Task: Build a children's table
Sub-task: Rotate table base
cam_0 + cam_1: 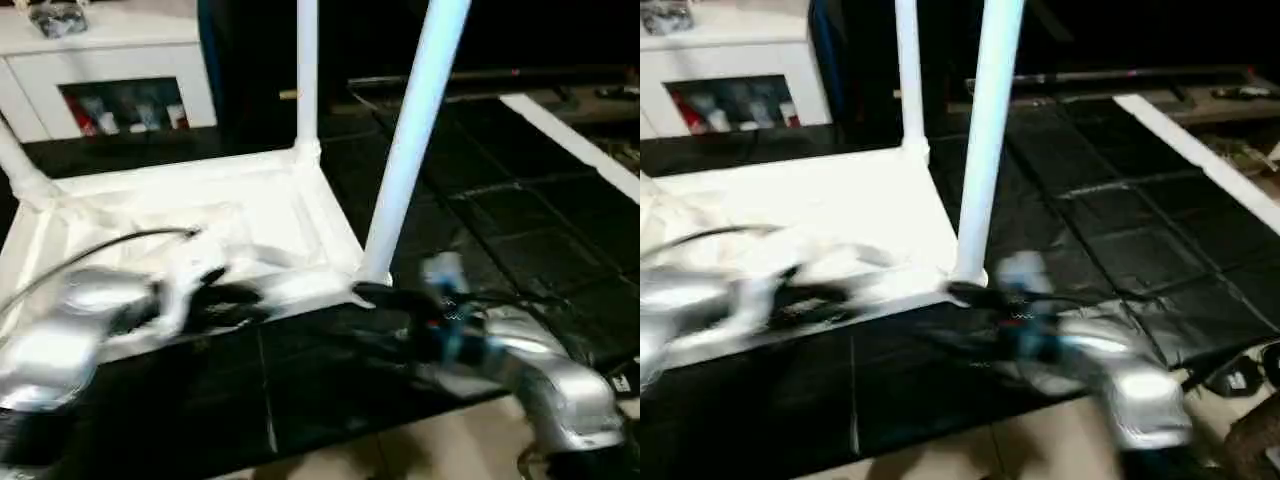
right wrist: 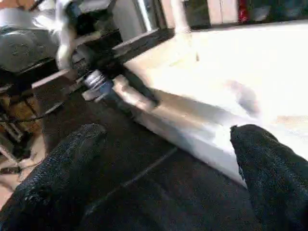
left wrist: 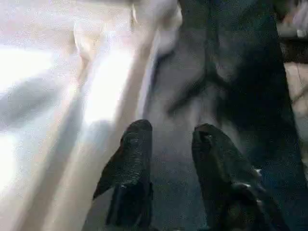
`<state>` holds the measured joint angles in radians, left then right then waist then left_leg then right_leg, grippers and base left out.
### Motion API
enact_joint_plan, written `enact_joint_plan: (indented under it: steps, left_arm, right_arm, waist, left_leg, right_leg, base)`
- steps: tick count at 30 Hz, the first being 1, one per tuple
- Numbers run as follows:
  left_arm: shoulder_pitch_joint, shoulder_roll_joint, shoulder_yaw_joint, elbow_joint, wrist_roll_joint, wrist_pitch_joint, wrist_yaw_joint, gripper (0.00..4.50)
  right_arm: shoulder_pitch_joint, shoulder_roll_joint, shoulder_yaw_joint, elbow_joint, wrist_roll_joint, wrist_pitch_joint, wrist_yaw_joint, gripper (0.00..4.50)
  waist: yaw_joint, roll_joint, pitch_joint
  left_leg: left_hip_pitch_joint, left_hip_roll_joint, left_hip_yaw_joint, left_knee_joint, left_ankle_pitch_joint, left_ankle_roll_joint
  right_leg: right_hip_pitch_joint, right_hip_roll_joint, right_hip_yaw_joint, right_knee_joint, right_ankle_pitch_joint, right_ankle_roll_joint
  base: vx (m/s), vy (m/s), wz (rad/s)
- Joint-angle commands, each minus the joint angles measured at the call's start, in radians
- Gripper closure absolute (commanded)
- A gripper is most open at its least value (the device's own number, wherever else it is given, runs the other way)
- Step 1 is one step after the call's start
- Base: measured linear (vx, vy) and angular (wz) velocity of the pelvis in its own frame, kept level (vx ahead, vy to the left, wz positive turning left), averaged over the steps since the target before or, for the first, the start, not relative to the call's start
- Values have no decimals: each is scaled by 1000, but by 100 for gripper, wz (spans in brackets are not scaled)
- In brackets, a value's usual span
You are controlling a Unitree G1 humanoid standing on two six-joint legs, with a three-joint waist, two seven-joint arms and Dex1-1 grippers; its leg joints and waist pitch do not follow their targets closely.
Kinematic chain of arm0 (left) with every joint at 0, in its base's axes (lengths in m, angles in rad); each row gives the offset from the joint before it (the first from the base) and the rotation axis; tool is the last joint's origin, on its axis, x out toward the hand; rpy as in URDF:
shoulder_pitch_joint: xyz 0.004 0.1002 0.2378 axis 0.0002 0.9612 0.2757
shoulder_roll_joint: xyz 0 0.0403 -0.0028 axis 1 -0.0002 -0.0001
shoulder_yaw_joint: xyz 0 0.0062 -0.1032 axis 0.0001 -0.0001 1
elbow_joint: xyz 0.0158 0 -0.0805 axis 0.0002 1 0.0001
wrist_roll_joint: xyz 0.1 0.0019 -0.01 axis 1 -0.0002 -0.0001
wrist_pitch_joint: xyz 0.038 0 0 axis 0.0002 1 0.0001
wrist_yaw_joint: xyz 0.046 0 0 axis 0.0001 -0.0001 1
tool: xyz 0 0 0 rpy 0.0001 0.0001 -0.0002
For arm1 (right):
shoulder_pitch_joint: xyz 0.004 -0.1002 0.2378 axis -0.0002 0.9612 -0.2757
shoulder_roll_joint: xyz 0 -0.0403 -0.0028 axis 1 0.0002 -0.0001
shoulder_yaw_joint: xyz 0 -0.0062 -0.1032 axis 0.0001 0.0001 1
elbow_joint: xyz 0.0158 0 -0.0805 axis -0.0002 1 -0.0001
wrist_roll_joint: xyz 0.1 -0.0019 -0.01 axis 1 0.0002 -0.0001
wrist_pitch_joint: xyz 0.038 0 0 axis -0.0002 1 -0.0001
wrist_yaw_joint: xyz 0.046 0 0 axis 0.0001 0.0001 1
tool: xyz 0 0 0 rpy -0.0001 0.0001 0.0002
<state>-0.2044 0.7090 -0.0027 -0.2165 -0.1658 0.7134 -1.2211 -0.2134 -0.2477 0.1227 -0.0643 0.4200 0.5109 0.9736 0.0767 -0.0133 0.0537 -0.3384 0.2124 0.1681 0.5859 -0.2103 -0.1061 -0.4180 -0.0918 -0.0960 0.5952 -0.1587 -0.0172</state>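
Left eye view shows a table covered with a black sheet, and on it the white tabletop point(image 1: 250, 215) lies upside down, its ribbed underside facing up. Behind it, at the far left, stands a white cabinet point(image 1: 110, 60) with a glass door. Three white legs rise from corner sockets of the tabletop: the near right leg point(image 1: 410, 140), a far right leg point(image 1: 306, 75), and a far left leg point(image 1: 15, 160) at the picture edge.

The left gripper point(image 1: 225, 295) is at the near edge of the tabletop; in the left wrist view its two black fingers point(image 3: 127, 168) stand a little apart over the black sheet beside the white rim, with nothing between them. The right gripper point(image 1: 385, 297) is just beside the foot of the near right leg; in the right wrist view its fingers point(image 2: 269, 163) are spread wide and empty.
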Motion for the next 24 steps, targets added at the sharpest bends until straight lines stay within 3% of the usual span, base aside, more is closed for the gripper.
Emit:
enact_joint_plan:
  steps: [1, 4, 5, 6, 8, 9, 13, 17, 19, 24]
  left_arm:
    - [53, 63, 62, -84, -23, 60, -27, 257]
    - [122, 126, 109, -134, -37, 96, -49, 230]
    - [130, 132, 111, -143, -40, 103, -49, 211]
    - [173, 160, 108, -178, -42, 132, -38, 199]
    - [186, 165, 99, -184, -35, 135, -30, 199]
    - [199, 169, 73, -186, -18, 142, -1, 185]
    - [211, 171, 25, -182, 24, 154, 62, 160]
    - [205, 140, -19, -157, 65, 136, 126, 119]
    - [176, 97, -30, -108, 91, 115, 194, 115]
    - [131, 47, -61, -36, 126, 83, 291, 67]
  right_arm:
    - [-43, 38, 36, 40, -54, -43, -63, 0]
    - [-96, 100, 73, 117, -105, -75, -127, 0]
    - [-106, 112, 78, 134, -117, -82, -145, 0]
    - [-166, 176, 103, 241, -185, -126, -246, 0]
    - [-189, 199, 110, 286, -208, -142, -281, 0]
    - [-224, 232, 113, 355, -237, -163, -340, 0]
    - [-268, 285, 97, 446, -251, -193, -422, 0]
    - [-307, 325, 51, 560, -270, -224, -558, 0]
    - [-335, 332, -6, 641, -273, -267, -632, 0]
    - [-380, 299, -91, 745, -256, -335, -733, 0]
  waist:
    - [-4, 3, -49]
    - [-7, 2, -47]
    - [-4, 7, -48]
    - [0, 5, -49]
    - [-4, 3, -45]
    - [-2, 6, -49]
    - [1, 5, -52]
    - [0, 6, -53]
    - [1, 6, -52]
    - [6, 6, -57]
  left_leg:
    - [-3, 16, -2, -83, -233, 14]
    - [-3, 14, -4, -89, -243, 5]
    - [4, 17, -3, -89, -247, 0]
    - [7, 18, -2, -88, -237, -12]
    - [1, 14, -5, -97, -277, -29]
    - [9, 15, -3, -92, -276, -35]
    - [5, 13, -2, -92, -243, -39]
    - [4, 11, 0, -90, -229, -49]
    - [5, 9, 1, -89, -245, -51]
    - [7, 8, 0, -85, -239, -49]
  right_leg:
    - [45, -47, 48, -78, -465, -123]
    - [43, -45, 50, -78, -456, -126]
    - [39, -43, 51, -76, -422, -133]
    - [35, -43, 55, -66, -360, -153]
    - [43, -40, 53, -65, -375, -157]
    - [38, -42, 58, -63, -347, -160]
    - [47, -40, 59, -54, -271, -174]
    - [49, -40, 60, -52, -249, -175]
    - [49, -41, 61, -54, -269, -168]
    - [51, -40, 59, -50, -248, -165]
  base:
    - [0, 0, 0]
    - [0, 0, 0]
    - [0, 0, 0]
    - [0, 0, 0]
    - [0, 0, 0]
    - [0, 0, 0]
    - [0, 0, 0]
    - [0, 0, 0]
    - [0, 0, 0]
    - [0, 0, 0]
